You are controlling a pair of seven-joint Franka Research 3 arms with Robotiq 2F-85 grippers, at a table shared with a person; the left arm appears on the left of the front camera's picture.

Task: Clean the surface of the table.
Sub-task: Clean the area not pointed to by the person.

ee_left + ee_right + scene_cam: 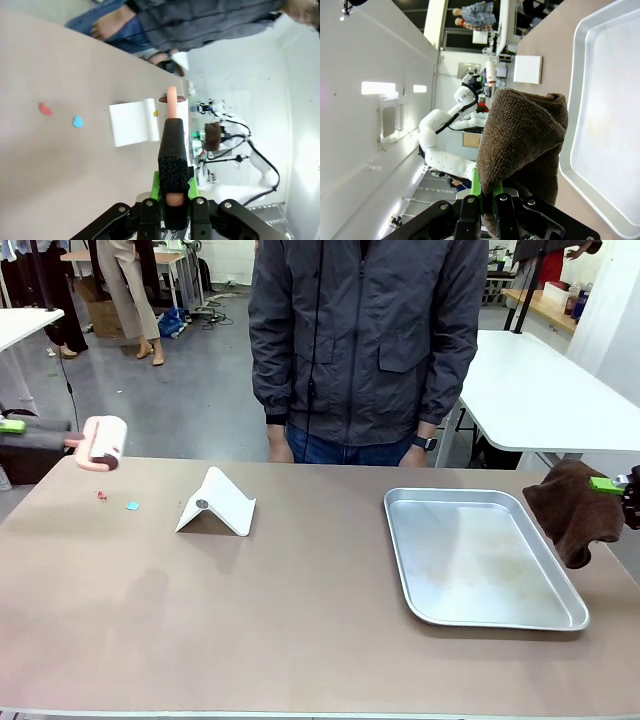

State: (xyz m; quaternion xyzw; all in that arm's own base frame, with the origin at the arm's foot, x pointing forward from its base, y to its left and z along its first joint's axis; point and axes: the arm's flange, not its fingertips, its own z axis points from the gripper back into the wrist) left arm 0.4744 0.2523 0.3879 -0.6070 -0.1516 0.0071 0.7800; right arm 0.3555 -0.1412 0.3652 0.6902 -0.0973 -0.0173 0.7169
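At the left edge of the front view the left gripper is cut off, with little more than a green pad showing. Its wrist view shows the jaws clamped tight on the black-and-pink handle of a lint roller. At the right edge the right gripper is cropped too, pinched fast on a brown terry cloth (in its wrist view the cloth's fold hides the fingertips). The person at top centre is cropped at the shoulders.

There is one roller, one cloth, one silver tray at lower right and one white folded stand left of centre. Two tiny scraps lie at upper left, a red scrap and a blue scrap; what they are made of is unclear.

The table fills the lower half of the front view. Its top is matte brownish-beige, with a thin pale edge along the bottom.
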